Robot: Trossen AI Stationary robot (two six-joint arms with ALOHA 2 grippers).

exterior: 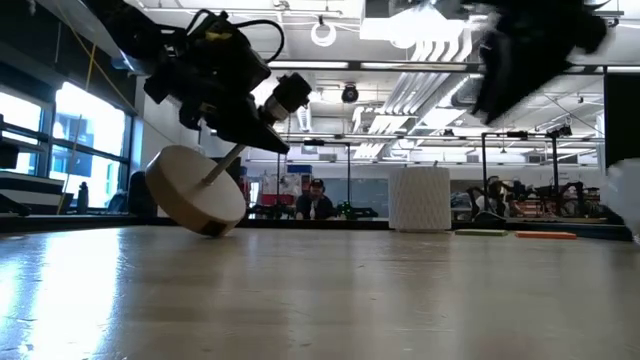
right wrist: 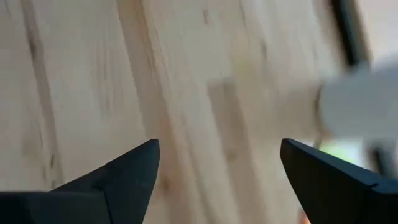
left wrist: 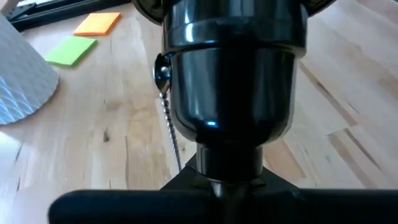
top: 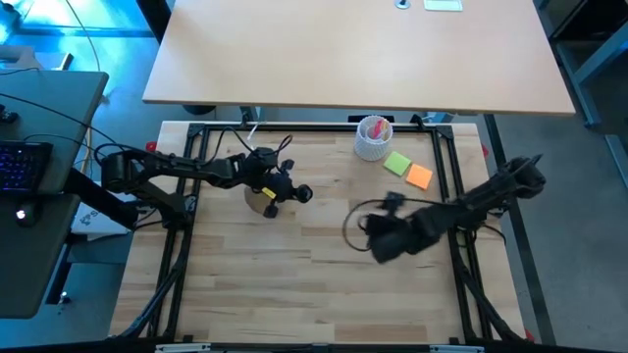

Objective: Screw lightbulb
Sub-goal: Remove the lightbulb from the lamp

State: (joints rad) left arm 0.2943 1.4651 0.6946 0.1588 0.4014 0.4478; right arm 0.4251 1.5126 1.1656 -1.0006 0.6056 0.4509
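Your right gripper [right wrist: 219,148] hangs spread wide and empty over bare boards on the right half of the table [top: 294,279]. Your left gripper [exterior: 235,118] is pressed together on the thin stem of the lamp stand [exterior: 195,190], holding it off level so only the disc's edge touches the wood. The black socket [left wrist: 230,81] juts out beyond the left fingers, a beaded pull chain [left wrist: 169,127] dangling beside it. The lightbulb does not show plainly in any view; a pale face at the socket's mouth in the low view may be it, but you cannot tell. Confirm that first. If the bulb is seated, bring the right fingers squarely over its rounded end, close lightly, and turn in short strokes while the left keeps the stem from twisting. Keep clear of the white cup [top: 373,137] and sticky notes [top: 407,169] behind.
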